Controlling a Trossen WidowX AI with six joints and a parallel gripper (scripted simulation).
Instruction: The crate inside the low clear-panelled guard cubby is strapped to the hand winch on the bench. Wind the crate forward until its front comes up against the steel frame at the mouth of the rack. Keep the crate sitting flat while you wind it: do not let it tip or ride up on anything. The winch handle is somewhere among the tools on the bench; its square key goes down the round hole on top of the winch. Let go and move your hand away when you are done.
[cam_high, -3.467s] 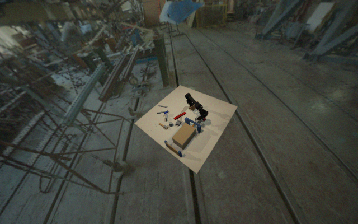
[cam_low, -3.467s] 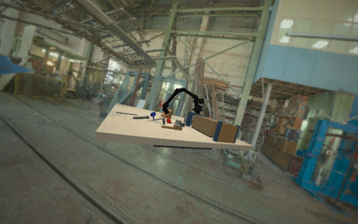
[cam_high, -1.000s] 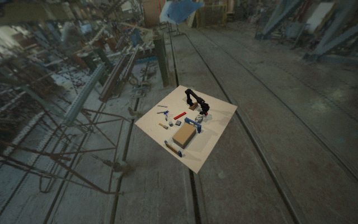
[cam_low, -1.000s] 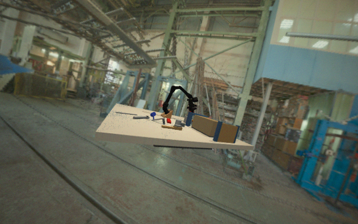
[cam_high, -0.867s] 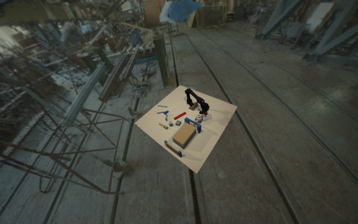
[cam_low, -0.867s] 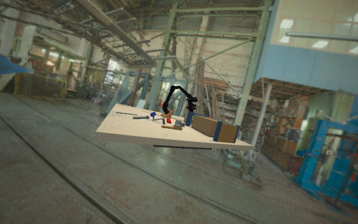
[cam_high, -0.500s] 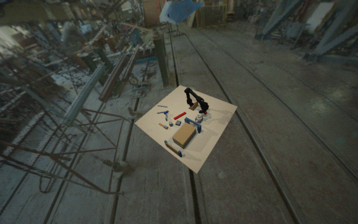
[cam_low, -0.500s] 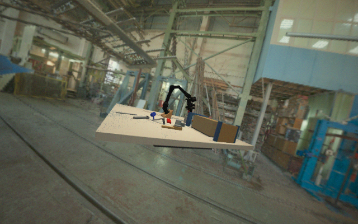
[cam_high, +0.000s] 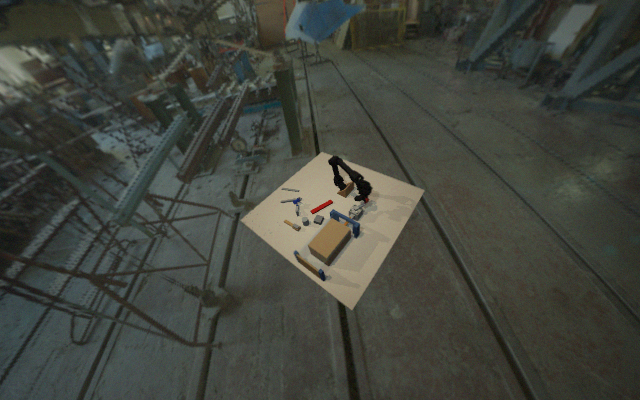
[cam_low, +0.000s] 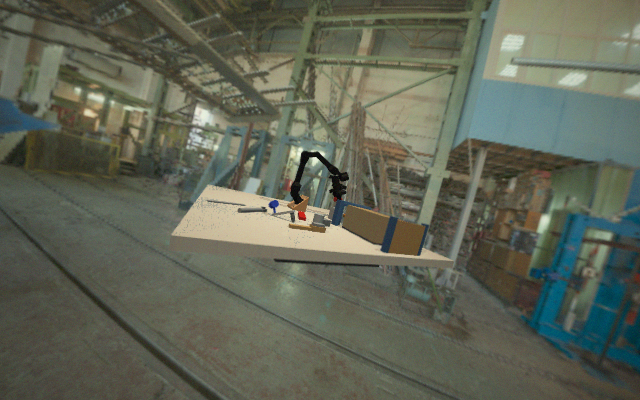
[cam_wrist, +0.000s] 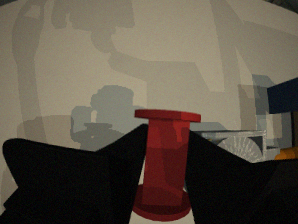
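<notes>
My gripper (cam_wrist: 162, 131) (cam_high: 365, 200) (cam_low: 339, 194) is shut on the red knob of the winch handle (cam_wrist: 161, 145) and holds it upright over the bench (cam_high: 385, 225). The grey hand winch (cam_high: 356, 212) (cam_wrist: 242, 145) stands just beside and below the gripper, near the mouth of the rack. The brown crate (cam_high: 330, 241) (cam_low: 372, 225) sits flat behind the blue steel frame (cam_high: 345, 220) (cam_low: 338, 212). I cannot tell from here whether the handle's key sits in the winch hole. The strap is too small to see.
A red bar (cam_high: 321, 206), a grey block (cam_high: 318, 219), a grey cylinder (cam_high: 305, 221), a blue-handled tool (cam_high: 295, 201), a wooden-handled tool (cam_high: 292, 225) and a thin rod (cam_high: 290, 190) lie left of the winch. A wooden wedge (cam_high: 345, 189) stands by the arm's base. A second blue frame (cam_high: 310, 265) stands behind the crate.
</notes>
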